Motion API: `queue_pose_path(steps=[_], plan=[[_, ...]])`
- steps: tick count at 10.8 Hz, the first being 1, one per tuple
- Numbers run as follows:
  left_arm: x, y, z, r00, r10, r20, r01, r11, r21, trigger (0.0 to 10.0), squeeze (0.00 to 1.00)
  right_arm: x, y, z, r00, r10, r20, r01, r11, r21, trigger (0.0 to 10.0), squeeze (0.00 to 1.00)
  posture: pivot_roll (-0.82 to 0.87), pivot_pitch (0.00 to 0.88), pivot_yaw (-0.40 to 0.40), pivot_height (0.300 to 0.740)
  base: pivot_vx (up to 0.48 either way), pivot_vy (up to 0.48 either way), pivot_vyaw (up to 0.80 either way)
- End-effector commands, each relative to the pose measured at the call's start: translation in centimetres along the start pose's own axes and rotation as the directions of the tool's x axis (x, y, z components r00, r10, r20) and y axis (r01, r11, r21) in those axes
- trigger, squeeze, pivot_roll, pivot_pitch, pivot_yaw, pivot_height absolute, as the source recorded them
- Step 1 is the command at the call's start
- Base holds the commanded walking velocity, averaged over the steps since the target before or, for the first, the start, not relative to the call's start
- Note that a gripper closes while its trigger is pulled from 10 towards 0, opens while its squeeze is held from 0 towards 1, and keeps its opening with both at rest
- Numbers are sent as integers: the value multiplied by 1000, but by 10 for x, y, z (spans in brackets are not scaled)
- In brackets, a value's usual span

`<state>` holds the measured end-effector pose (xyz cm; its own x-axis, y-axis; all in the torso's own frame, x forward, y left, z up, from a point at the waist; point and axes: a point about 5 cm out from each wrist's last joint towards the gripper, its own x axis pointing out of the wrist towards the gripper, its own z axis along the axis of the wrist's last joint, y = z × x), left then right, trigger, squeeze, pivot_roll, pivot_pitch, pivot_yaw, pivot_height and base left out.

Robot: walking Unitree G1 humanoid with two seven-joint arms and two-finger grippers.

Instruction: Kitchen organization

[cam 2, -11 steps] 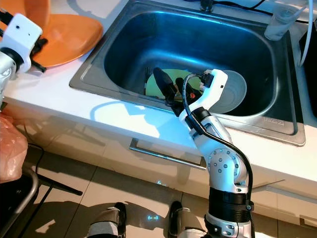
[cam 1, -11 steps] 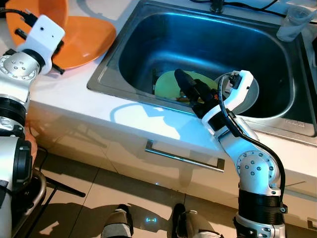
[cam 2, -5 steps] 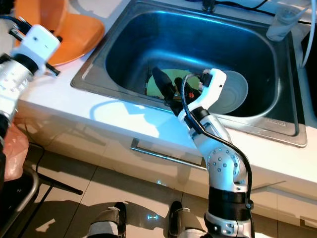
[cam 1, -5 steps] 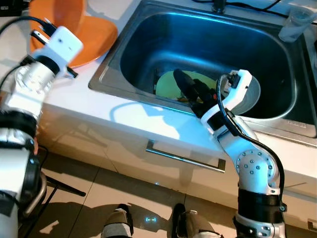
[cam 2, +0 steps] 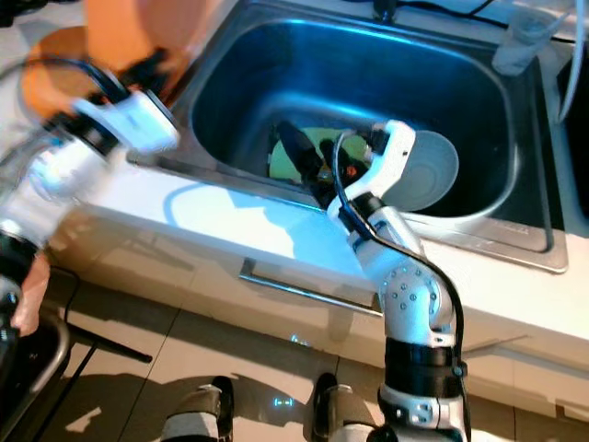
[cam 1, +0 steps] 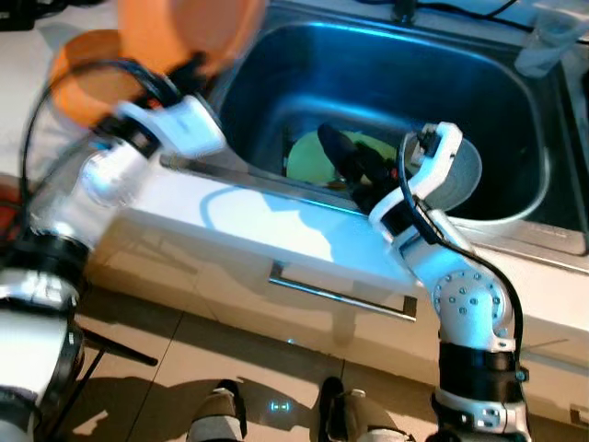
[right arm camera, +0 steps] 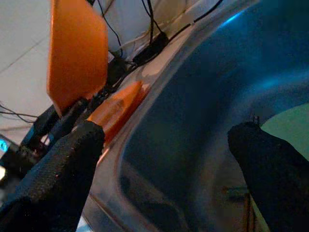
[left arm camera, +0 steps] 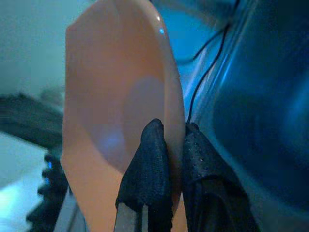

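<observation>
On the counter at far left an orange plate (cam 1: 78, 78) lies flat, blurred. Just right of it the left gripper (left arm camera: 169, 159) is pinched tight on the rim of an orange bowl (cam 1: 189, 32), held on edge above the sink's left corner — wrist view shows one black finger inside the wall, one outside. Bowl looks like thin plastic: light, stiff, smooth, prob. slick if wet, not fragile. A rim pinch seems right for it, though a grip that shallow could let it swing.

Sink (cam 1: 230, 101) is stainless w/ a deep basin. In it a pale green plate (cam 1: 308, 157) lies flat on the bottom; the right gripper (cam 1: 354, 166) hangs just over it, fingers spread wide, holding nothing. Right of that, a grey bowl (cam 1: 465, 175) — likely plastic too, best taken at the rim. A clear cup (cam 1: 552, 41) stands by the back-right corner.

No brand, label or writing legible anywhere.
</observation>
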<state>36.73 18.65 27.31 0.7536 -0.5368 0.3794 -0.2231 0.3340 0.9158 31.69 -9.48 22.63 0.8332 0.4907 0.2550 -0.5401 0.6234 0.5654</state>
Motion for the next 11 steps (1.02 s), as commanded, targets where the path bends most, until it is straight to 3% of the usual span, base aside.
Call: queue_pose_path(steps=[1, 3, 4, 6, 7, 8, 9, 11], plan=[[2, 2, 11, 997, 40, 66, -42, 999, 24, 0, 0, 0, -1, 1, 1000, 7, 2, -7, 1000, -5, 10000, 0, 70, 239, -51, 740, 0, 0, 0], [-4, -15, 22, 995, 42, 91, -42, 999, 2, 0, 0, 8, -2, 14, 999, 31, 20, -30, 998, -48, 10000, 0, 60, 230, -57, 740, 0, 0, 0], [-6, -26, 28, 995, 54, 85, -52, 998, -25, 0, 0, 13, -2, 26, 998, 55, 34, -52, 994, -97, 10000, 1000, 54, 224, -68, 740, 0, 0, 0], [-5, -33, 37, 994, 72, 87, -69, 997, -40, 0, 0, 21, -2, 39, 996, 73, 46, -66, 989, -134, 10000, 1000, 50, 219, -80, 740, 0, 0, 0], [-5, -38, 42, 993, 71, 94, -67, 997, -47, 0, 0, 25, -1, 43, 995, 88, 47, -81, 986, -146, 10000, 757, 49, 217, -87, 740, 0, 0, 0], [-5, -41, 45, 993, 69, 96, -64, 997, -49, 0, 0, 28, 0, 45, 994, 98, 49, -90, 985, -150, 10000, 180, 48, 216, -90, 740, 0, 0, 0], [-4, -45, 50, 993, 59, 103, -54, 997, -54, 0, 0, 32, 2, 48, 992, 113, 52, -103, 980, -169, 10000, 0, 45, 214, -92, 740, 0, 0, 0], [-1, -55, 54, 995, 33, 95, -28, 998, -56, 0, 0, 41, 10, 56, 987, 145, 66, -130, 971, -199, 10000, 0, 38, 212, -94, 740, 0, 0, 0]])
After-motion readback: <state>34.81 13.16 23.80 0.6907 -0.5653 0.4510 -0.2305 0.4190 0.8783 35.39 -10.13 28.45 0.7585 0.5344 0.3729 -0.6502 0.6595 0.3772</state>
